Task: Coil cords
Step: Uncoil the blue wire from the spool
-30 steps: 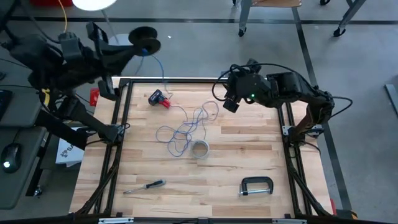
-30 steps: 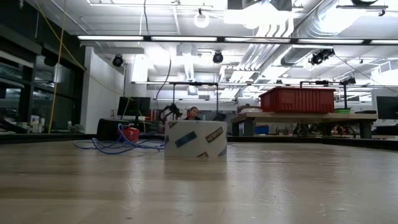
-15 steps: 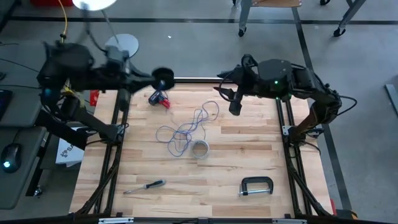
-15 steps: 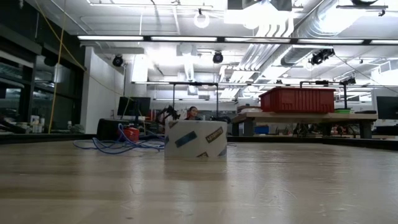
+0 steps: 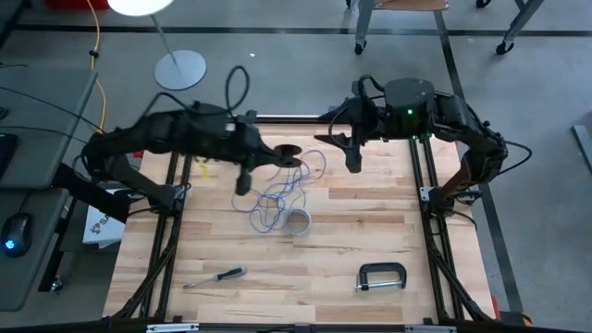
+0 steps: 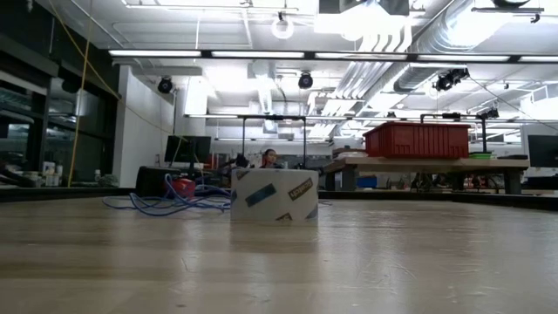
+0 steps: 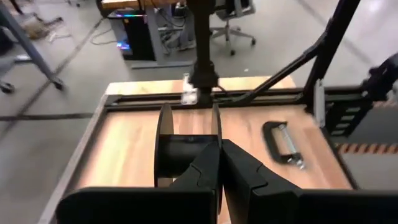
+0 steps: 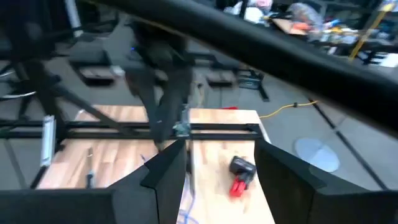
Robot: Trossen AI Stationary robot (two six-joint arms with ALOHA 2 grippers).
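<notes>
A blue cord and a pale grey cord (image 5: 277, 192) lie in one loose tangle on the middle of the wooden table; the low view shows the blue cord (image 6: 166, 205) flat on the wood. My left gripper (image 5: 276, 154) reaches in from the left, shut, with a black spool (image 5: 289, 152) at its fingertips, above the tangle's far end. The wrist view shows the spool (image 7: 186, 148) ahead of my left gripper (image 7: 221, 167). My right gripper (image 5: 355, 157) hangs open over the far right of the table, nothing between its fingers (image 8: 168, 177). My left gripper has the black spool at its fingertips. The shut fingers meet at one of the spool's two flanges (image 7: 215, 132), coming from the table's left and slanting a little down. The spool is lifted clear of the table, its two flanges upright.
A tape roll (image 5: 296, 222) stands just near of the tangle, also in the low view (image 6: 273, 194). A screwdriver (image 5: 215, 276) and a C-clamp (image 5: 381, 277) lie near the front edge. A red-and-black tool (image 8: 239, 174) lies at the far left of the table.
My left gripper has swung with the spool from beyond the table's far left corner toward the right and down, ending over the cords' far end. My right gripper has tipped up from pointing down to nearly level and risen slightly. The tangle has stayed put.
</notes>
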